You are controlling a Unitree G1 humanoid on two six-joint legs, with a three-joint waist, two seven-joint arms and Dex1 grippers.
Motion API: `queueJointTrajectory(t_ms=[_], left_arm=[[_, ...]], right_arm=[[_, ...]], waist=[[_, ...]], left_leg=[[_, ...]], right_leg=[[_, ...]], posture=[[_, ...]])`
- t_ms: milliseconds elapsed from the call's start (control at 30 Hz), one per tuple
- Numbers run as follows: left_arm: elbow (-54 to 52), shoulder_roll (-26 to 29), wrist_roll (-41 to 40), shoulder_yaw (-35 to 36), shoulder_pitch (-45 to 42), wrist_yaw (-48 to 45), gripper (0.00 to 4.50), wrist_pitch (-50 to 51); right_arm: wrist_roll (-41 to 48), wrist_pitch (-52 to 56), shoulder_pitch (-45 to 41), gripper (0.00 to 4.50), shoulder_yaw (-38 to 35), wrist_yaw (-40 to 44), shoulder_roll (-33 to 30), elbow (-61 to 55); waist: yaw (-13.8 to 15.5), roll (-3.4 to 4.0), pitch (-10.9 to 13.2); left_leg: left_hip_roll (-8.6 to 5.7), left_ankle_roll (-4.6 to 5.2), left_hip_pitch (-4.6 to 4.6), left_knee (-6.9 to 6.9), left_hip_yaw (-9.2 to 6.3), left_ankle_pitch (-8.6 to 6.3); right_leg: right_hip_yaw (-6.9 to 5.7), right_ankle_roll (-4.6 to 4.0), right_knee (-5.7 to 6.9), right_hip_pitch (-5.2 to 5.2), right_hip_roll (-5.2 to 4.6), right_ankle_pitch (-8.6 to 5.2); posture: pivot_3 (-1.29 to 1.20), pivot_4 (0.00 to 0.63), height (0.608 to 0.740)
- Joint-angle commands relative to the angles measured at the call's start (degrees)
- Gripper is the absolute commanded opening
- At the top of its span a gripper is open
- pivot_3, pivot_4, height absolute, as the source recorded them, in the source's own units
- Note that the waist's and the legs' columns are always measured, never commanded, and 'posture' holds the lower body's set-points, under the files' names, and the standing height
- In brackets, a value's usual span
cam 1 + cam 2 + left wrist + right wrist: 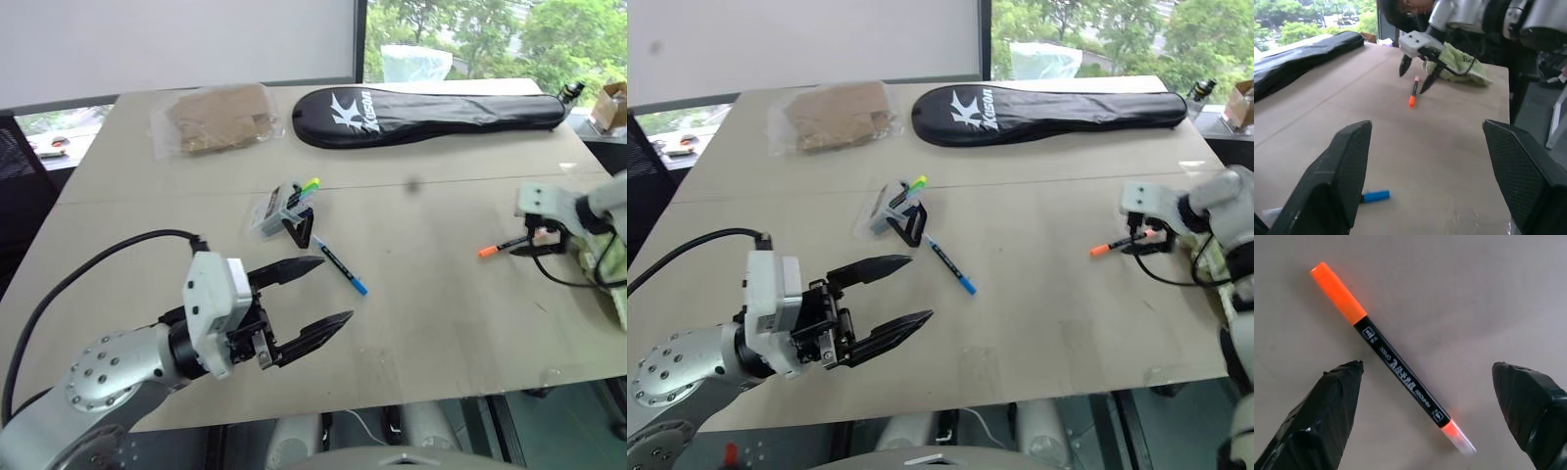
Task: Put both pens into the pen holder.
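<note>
Across a pale wooden table (pixel 431 294) we find everything laid out. Nearest us, the left gripper (pixel 315 299) hovers over the near edge with its jaws wide apart and empty. Just beyond it lies the blue-capped pen (pixel 339 264), flat on the wood, one end near the pen holder (pixel 279 211), which carries a yellow-green highlighter (pixel 306 188). Off to the right, we see the right gripper (pixel 1417 77) pointing down with jaws spread either side of the orange-ended marker (pixel 1391 362), not touching it. Farthest back rest a bag of cardboard (pixel 217 117) and a black racket case (pixel 431 116).
</note>
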Motion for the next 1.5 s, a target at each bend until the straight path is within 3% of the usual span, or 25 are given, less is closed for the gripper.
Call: queueJointTrajectory(t_ms=[33,100,200,233,367,400,633,700,800,933,1000,1067,1133,1200,1300,1500], left_arm=[[-2.1,-0.9,2.1,-0.6,0.8,0.2,3.74,-2.6],[-2.1,-1.4,3.0,-1.4,0.9,0.8,3.74,-3.4],[-2.1,-1.7,4.3,-3.2,1.4,2.1,3.74,-4.9],[-2.1,-1.6,4.7,-3.9,1.6,2.5,3.74,-5.4],[-2.1,-1.2,5.7,-5.9,2.0,4.4,3.74,-7.1],[-2.1,-1.0,5.8,-6.1,2.1,4.8,3.74,-7.4],[-2.1,-1.2,5.7,-5.9,2.7,7.1,3.74,-7.6],[-2.1,-1.3,5.5,-5.8,2.2,7.7,3.74,-7.0],[-0.7,-2.9,2.2,-5.5,-1.2,13.9,3.74,-3.7],[3.2,-2.0,-16.4,-6.7,-8.8,24.6,3.74,1.9],[7.0,-2.7,-29.2,-9.5,-16.0,31.7,3.74,2.5],[13.5,-3.8,-35.7,-12.4,-23.4,35.3,3.74,4.8],[23.0,-6.0,-33.7,-15.6,-30.1,33.0,3.74,8.3],[29.0,-7.3,-31.4,-16.8,-32.5,30.2,3.74,10.3],[34.0,-8.7,-28.2,-16.2,-31.6,25.0,3.74,11.3],[33.6,-8.9,-24.2,-14.1,-26.2,14.6,3.74,12.6]], right_arm=[[-4.1,-2.7,-5.5,4.23,2.3,2.8,1.7,9.2],[-6.2,-2.3,-7.5,3.56,3.8,4.6,3.1,12.6],[-9.2,-3.2,-8.8,2.18,5.7,4.8,4.6,16.1],[-9.9,-3.5,-8.9,1.97,6.1,4.1,4.8,16.8],[-9.1,-3.7,-8.8,0.20,4.0,1.9,5.1,18.0],[-7.9,-3.1,-9.0,0.04,2.6,1.9,5.2,17.9],[4.4,7.3,-9.7,0.04,-9.9,6.3,6.3,13.2],[8.8,13.1,-7.8,0.04,-13.8,7.3,6.6,7.5],[19.6,30.1,2.7,0.04,-21.8,6.4,7.5,-15.5],[32.2,51.4,16.5,0.04,-29.8,-1.8,11.2,-48.7],[40.5,63.0,20.4,0.04,-34.5,-8.7,17.3,-62.6],[46.1,70.6,21.9,0.04,-38.5,-15.2,23.1,-70.4],[51.4,77.0,22.6,0.04,-42.4,-21.3,29.3,-76.1],[54.2,79.7,24.3,0.04,-42.7,-24.6,31.5,-80.8],[57.6,81.4,27.1,0.04,-40.5,-27.9,31.9,-87.0],[61.6,80.5,27.9,0.04,-36.1,-32.6,31.9,-90.3]], waist=[[0.1,0.01,0.0],[0.0,0.01,0.0],[0.0,0.01,0.0],[0.0,0.01,0.0],[0.0,-0.10,-0.1],[0.0,-0.10,-0.1],[-0.4,0.00,0.0],[-0.5,0.02,0.0],[0.1,0.02,0.0],[1.4,0.08,0.0],[1.6,0.13,0.1],[1.4,0.14,0.1],[1.5,0.11,0.0],[1.4,0.09,0.0],[1.2,0.09,0.0],[0.1,0.07,0.0]], left_leg=[[-0.01,0.00,0.00,0.00,-0.03,0.00],[-0.01,0.00,-0.03,0.00,-0.07,0.00],[-0.03,-0.02,-0.01,0.00,-0.07,0.01],[-0.03,-0.02,0.02,0.01,-0.07,0.01],[-0.08,0.00,0.09,0.05,-0.13,0.00],[-0.10,0.01,0.10,0.08,-0.12,0.00],[-0.10,0.02,0.12,0.04,-0.15,0.00],[0.00,0.00,0.12,-0.04,-0.14,0.01],[0.07,-0.01,0.06,-0.06,-0.27,0.00],[0.06,-0.01,-0.15,-0.04,-0.63,-0.01],[0.04,-0.02,-0.19,-0.03,-0.64,-0.01],[0.03,-0.02,-0.24,0.07,-0.76,-0.01],[-0.06,-0.02,-0.12,0.11,-0.73,0.00],[-0.18,-0.03,-0.05,0.14,-0.74,0.02],[-0.26,-0.02,-0.06,0.11,-0.60,0.02],[-0.22,-0.25,-0.17,-0.08,-0.55,0.13]], right_leg=[[-0.03,0.00,-0.01,0.00,-0.02,0.00],[-0.06,-0.01,-0.01,0.01,-0.04,0.00],[-0.05,-0.01,-0.01,0.03,-0.08,0.01],[-0.05,-0.01,-0.01,0.06,-0.09,0.01],[-0.10,-0.03,0.00,0.18,-0.19,0.03],[-0.08,-0.06,0.00,0.20,-0.21,0.05],[-0.10,-0.13,0.12,0.13,-0.18,0.10],[-0.09,-0.14,0.12,0.07,-0.09,0.10],[-0.24,-0.14,0.12,0.06,-0.07,0.10],[-0.39,0.10,0.19,0.05,-0.21,0.22],[-0.42,0.13,0.19,0.02,-0.23,0.24],[-0.55,0.14,0.21,0.02,-0.25,0.24],[-0.63,0.14,0.26,0.11,-0.20,0.24],[-0.64,0.02,0.26,0.22,-0.13,0.17],[-0.52,-0.07,0.21,0.20,-0.11,0.09],[-0.47,0.21,0.20,-0.04,-0.08,0.10]], posture=[[0.00,0.150,0.740],[0.00,0.150,0.740],[0.00,0.150,0.740],[0.00,0.150,0.740],[0.00,0.150,0.740],[0.00,0.150,0.740],[0.00,0.150,0.740],[0.00,0.150,0.740],[0.00,0.150,0.740],[0.00,0.150,0.740],[0.00,0.150,0.740],[0.00,0.150,0.740],[0.00,0.150,0.740],[0.00,0.150,0.740],[0.00,0.150,0.740],[0.00,0.150,0.740]])
